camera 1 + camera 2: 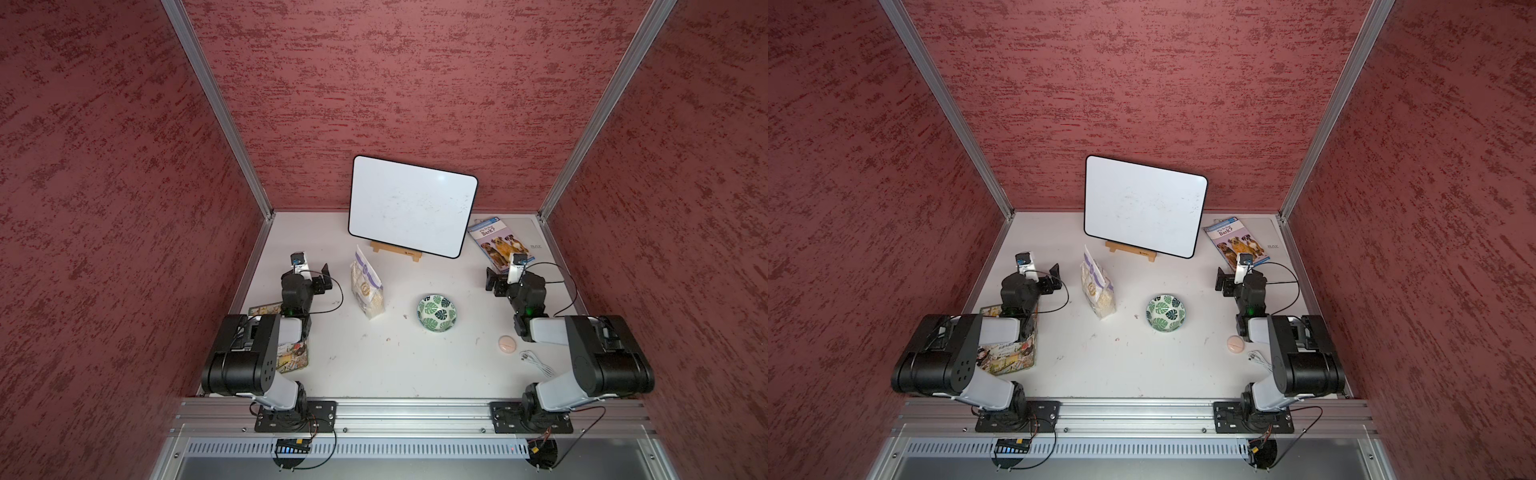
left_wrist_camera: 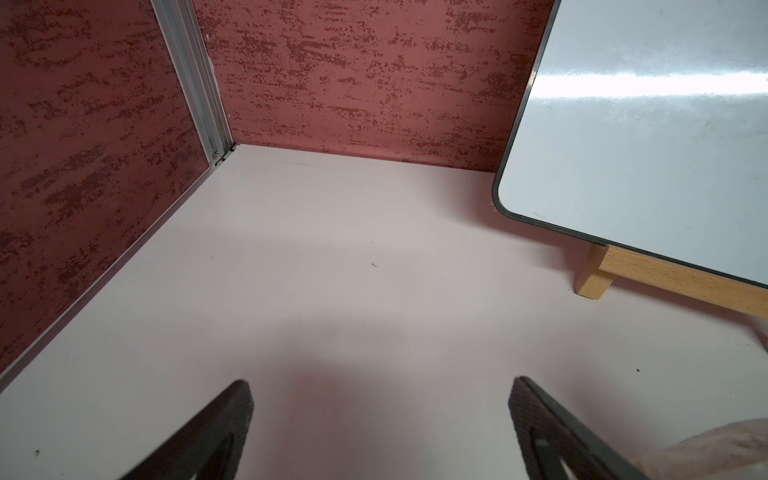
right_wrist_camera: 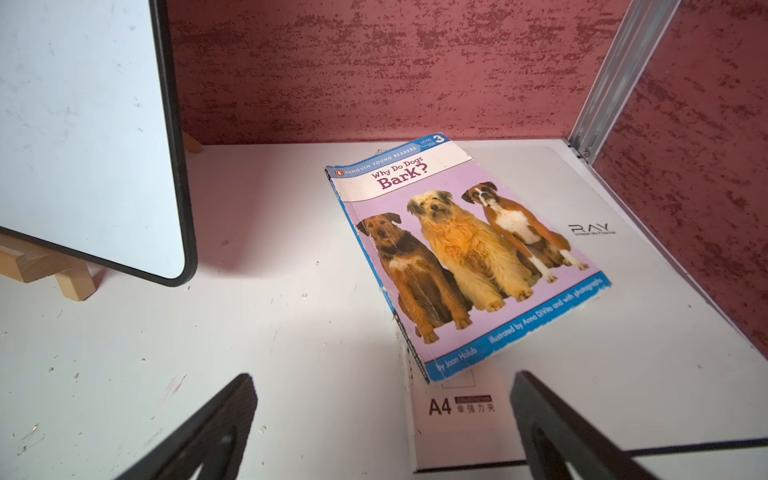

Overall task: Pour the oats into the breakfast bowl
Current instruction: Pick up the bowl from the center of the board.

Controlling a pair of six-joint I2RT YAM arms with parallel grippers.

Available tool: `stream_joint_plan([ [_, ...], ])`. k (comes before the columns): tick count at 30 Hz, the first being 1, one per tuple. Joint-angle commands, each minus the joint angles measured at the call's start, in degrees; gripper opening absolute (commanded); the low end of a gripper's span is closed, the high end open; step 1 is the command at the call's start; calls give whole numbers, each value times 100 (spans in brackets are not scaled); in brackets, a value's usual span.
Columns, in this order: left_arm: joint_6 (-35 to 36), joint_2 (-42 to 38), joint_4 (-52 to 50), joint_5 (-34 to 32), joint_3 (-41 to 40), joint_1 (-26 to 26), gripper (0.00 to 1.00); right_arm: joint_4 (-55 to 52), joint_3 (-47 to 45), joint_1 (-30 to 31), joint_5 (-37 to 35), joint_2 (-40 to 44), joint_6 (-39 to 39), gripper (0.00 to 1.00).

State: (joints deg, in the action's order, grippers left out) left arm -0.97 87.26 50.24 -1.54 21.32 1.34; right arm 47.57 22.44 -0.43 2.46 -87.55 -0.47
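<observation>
Broadly, the white table [image 1: 374, 365] is taken up at its 12 o'clock edge by a whiteboard [image 1: 411, 205] propped on a wooden easel [image 1: 395, 250]. Next in size, the oats [image 1: 366, 291] are found in their pouch, which stands upright left of centre with its long axis vertical and its top edge uppermost. The breakfast bowl [image 1: 437, 312] is set apart from the pouch, between 3 and 4 o'clock of it, and no oats are seen in it. The left gripper [image 1: 326, 276] is held near the pouch, which lies at about 3 o'clock from it. Its jaws are spread wide with nothing between them, as the left wrist view confirms. The right gripper [image 1: 494, 282], likewise spread and empty, is placed well apart from the pouch, with the bowl at about 8 o'clock. The left arm [image 1: 249, 353] is therefore judged the nearer for the pick-up, and a sideways reach toward 3 o'clock is called for.
</observation>
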Motion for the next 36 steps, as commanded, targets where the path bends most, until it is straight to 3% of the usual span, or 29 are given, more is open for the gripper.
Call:
stream_joint_plan([
  [1,57,-16,104,34,7,31,100,65,100,35,14,0,-24,99],
  [4,41,-36,135,27,-6,31,100,-261,192,42,-334,268,108,99],
  [6,8,-238,-186,-48,71,32,100,-1107,459,34,-514,718,180,99],
  [9,-103,-959,-1647,-131,510,17,100,-1947,659,42,-776,1105,365,99],
  [12,-308,-1753,-3270,-208,988,11,100,-2853,966,42,-1262,1370,993,99],
  [16,-671,-2989,-4219,-103,1119,21,100,-4795,1695,33,-1266,1551,1811,99],
  [20,-1691,-4128,-5895,-53,1599,60,100,-7333,2577,-11,-1994,1471,3681,99],
  [23,-2861,-4816,-7032,-452,1809,87,100,-7816,2768,-41,-1302,1521,3571,99],
  [29,-2353,-5117,-8012,299,2131,141,100,-8880,3179,-45,-925,2355,3444,99],
  [33,-2471,-4771,-9064,66,2383,116,100,-9009,3033,-7,741,3227,2827,99],
  [36,-2623,-4661,-9264,49,2563,72,100,-9275,2941,112,1446,3597,2675,99],
])
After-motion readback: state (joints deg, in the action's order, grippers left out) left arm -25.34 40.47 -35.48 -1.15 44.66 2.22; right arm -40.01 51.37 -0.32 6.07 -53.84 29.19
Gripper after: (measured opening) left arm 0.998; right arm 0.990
